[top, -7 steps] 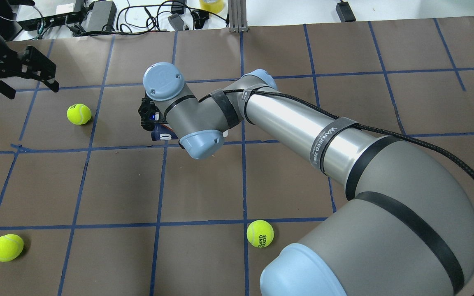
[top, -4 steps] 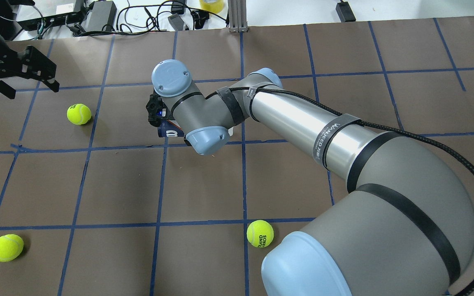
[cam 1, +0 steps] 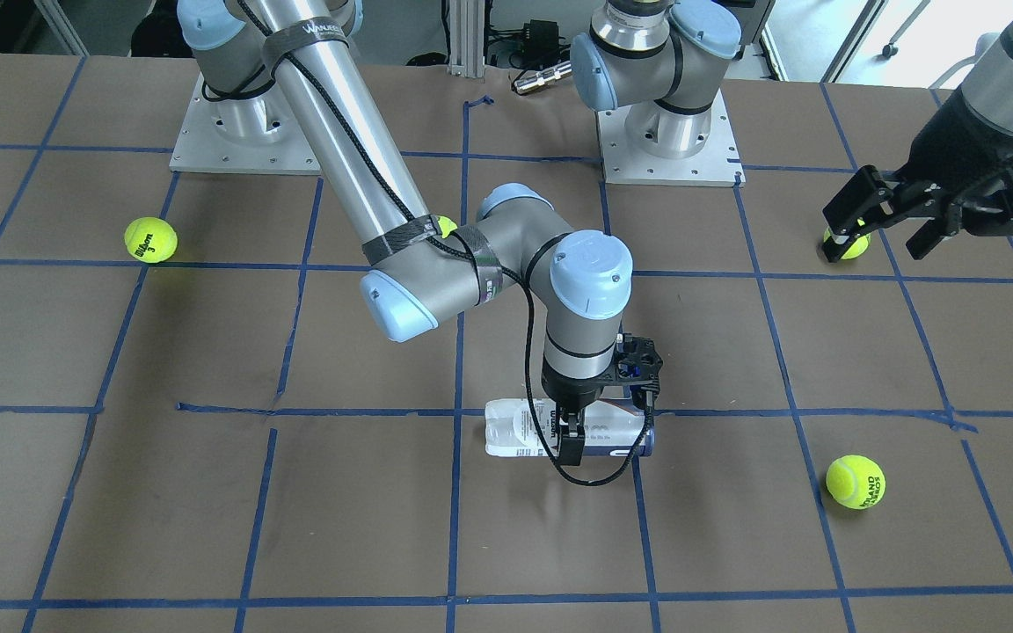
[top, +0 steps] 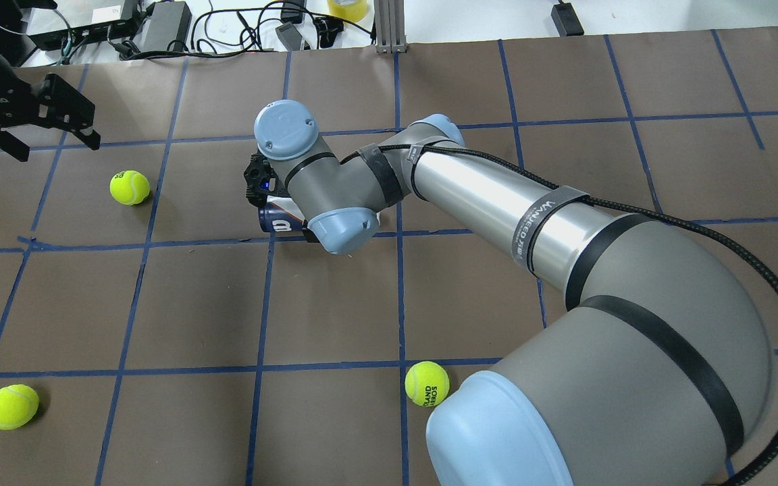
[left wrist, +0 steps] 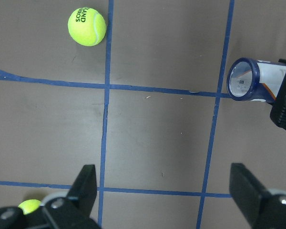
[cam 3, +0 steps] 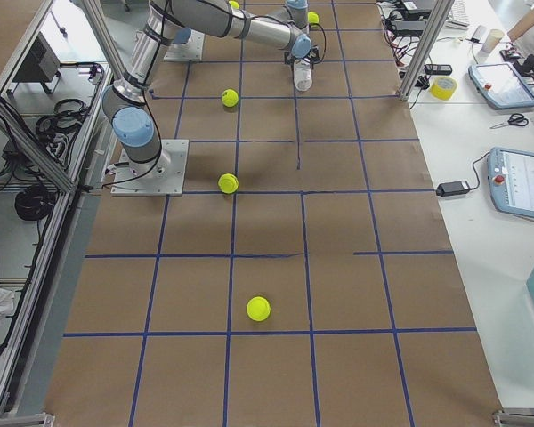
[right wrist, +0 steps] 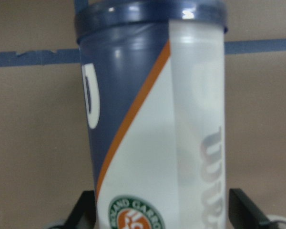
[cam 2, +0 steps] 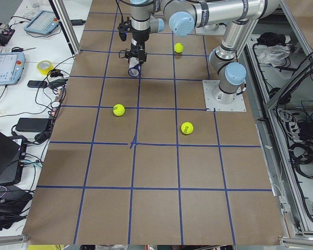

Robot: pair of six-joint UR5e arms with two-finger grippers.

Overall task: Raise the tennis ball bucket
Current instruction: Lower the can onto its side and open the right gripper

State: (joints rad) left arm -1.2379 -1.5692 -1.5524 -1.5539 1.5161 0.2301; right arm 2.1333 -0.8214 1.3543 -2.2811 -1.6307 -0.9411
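The tennis ball bucket point(cam 1: 524, 428) is a clear can with a white label and a navy end, lying on its side on the brown table. Its navy end point(top: 274, 219) sticks out from under the right wrist in the overhead view. My right gripper point(cam 1: 572, 432) points down over the can's middle. In the right wrist view its fingers point(right wrist: 88, 212) stand wide on both sides of the can point(right wrist: 148, 143), close to its walls, so it is open. My left gripper point(top: 55, 145) is open and empty, hovering far to the left; its camera shows the can's end point(left wrist: 245, 80).
Yellow-green tennis balls lie loose: one near the left gripper point(top: 130, 187), one at the near left point(top: 11, 406), one near the right arm's base point(top: 427, 383), one at the far right point(cam 1: 150, 239). Cables and boxes lie beyond the table's far edge point(top: 159, 27).
My right wrist has shifted right and settled over the can. The can's navy end shows slightly further right. The left gripper has barely moved.
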